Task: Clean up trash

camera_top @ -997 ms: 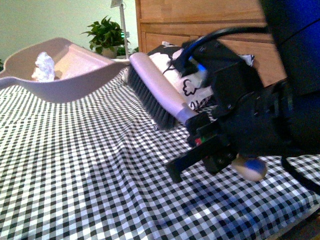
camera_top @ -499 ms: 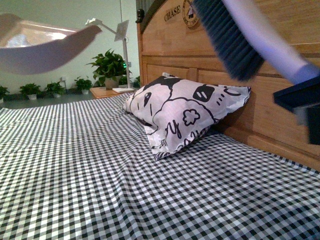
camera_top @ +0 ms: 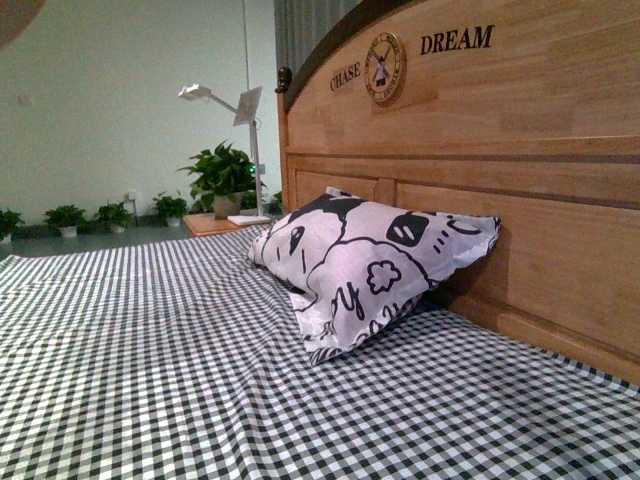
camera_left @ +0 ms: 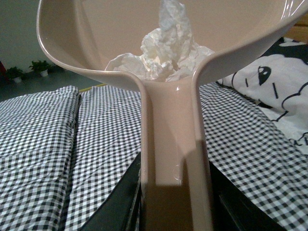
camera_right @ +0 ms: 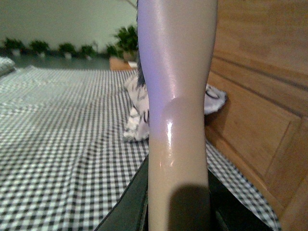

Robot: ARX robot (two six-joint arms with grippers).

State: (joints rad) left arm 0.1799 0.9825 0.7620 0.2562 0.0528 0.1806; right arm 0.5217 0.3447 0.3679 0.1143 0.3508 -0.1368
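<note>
The trash (camera_left: 166, 53), a crumpled white tissue wad, lies inside the beige dustpan (camera_left: 96, 43), held up above the checkered bed. My left gripper (camera_left: 175, 211) is shut on the dustpan's long handle, with a black jaw on each side of it. In the right wrist view my right gripper (camera_right: 178, 211) is shut on the brush (camera_right: 175, 96), whose glossy beige-lilac handle stands up past the camera. A little of its dark bristles (camera_right: 140, 72) shows beside the handle. In the front view only a beige sliver of the dustpan (camera_top: 14, 14) shows in the top corner, and neither gripper appears there.
A black-and-white cartoon-print pillow (camera_top: 370, 265) leans against the wooden headboard (camera_top: 520, 200) on the checkered sheet (camera_top: 150, 380). Beyond the bed are a nightstand (camera_top: 225, 222) with a white lamp (camera_top: 245, 105) and a potted plant (camera_top: 225, 175).
Both arms have risen out of the front view, carrying the dustpan with the trash and the brush upward. Only a corner of the dustpan still shows there.
</note>
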